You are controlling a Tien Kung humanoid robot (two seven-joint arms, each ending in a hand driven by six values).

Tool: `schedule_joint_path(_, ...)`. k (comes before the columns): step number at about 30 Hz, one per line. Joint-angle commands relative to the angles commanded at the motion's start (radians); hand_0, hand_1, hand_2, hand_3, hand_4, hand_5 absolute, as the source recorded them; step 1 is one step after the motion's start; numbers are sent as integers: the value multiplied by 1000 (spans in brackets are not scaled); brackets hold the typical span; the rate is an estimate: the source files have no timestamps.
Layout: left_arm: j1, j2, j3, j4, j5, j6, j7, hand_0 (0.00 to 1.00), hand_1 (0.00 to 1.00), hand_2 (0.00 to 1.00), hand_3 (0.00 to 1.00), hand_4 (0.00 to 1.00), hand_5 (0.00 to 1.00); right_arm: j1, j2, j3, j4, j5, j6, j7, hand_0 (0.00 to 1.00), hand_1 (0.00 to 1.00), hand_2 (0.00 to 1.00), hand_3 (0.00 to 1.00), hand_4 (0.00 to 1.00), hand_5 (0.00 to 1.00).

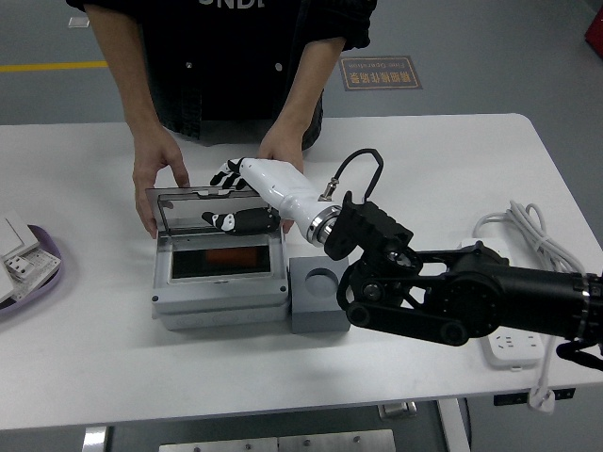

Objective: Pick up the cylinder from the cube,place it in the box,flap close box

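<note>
Fingers of the right hand (pixel 247 193) rest loosely spread, holding nothing, against the flap (pixel 212 209) of the box (pixel 219 259) at frame centre-left. Inside lies the cylinder (pixel 223 256). White table (pixel 424 160); grey floor (pixel 490 47) above.

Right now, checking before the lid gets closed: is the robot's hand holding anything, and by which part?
Nothing is gripped. The right hand rests open against the raised clear lid of the box, near the lid's top edge.
</note>
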Motion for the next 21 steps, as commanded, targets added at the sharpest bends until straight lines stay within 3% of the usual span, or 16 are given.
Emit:
schedule_joint_path(5, 4, -1, 3, 1, -7, 1, -1, 513, 559, 561, 599, 713, 162, -35, -40, -9, 97, -25, 11, -22, 687, 641, 651, 663, 765, 492)
schedule_joint_path(10, 8, -6, 3, 3, -10, 3, -1, 513, 559, 560, 596, 713, 165, -85, -69, -10, 177, -39, 82, -48, 682, 635, 650, 662, 746, 467)
schedule_joint_path(15, 8, -8, 3, 4, -9, 4, -2, 514, 560, 561, 597, 716, 165, -123, -68, 10, 172, 31, 130, -13, 663, 644, 654, 666, 742, 467)
schedule_joint_path(21, 8, -9, 8, 5, -17, 6, -6, 514, 560, 561, 597, 717, 167, -186, -87, 75, 160, 104, 122, 44, 680, 657, 678, 685, 734, 470)
